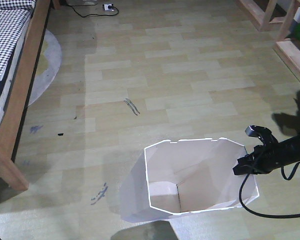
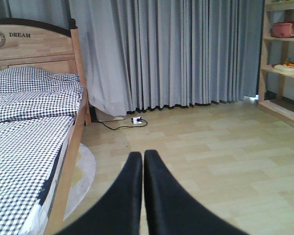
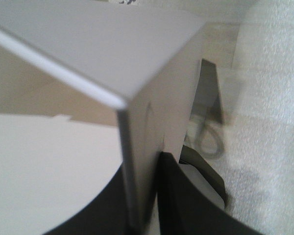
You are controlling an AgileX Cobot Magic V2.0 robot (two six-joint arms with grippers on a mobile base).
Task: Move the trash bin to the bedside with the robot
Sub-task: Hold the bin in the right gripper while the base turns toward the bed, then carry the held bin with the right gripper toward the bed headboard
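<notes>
One trash bin [image 1: 200, 175] is held above scuffed plank floor [image 1: 190, 75], apart from bed [image 1: 12, 65].

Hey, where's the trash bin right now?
In the front view the bin hangs above the floor at lower centre-right, its rim pinched by the right gripper, well apart from the bed at far left.
</notes>
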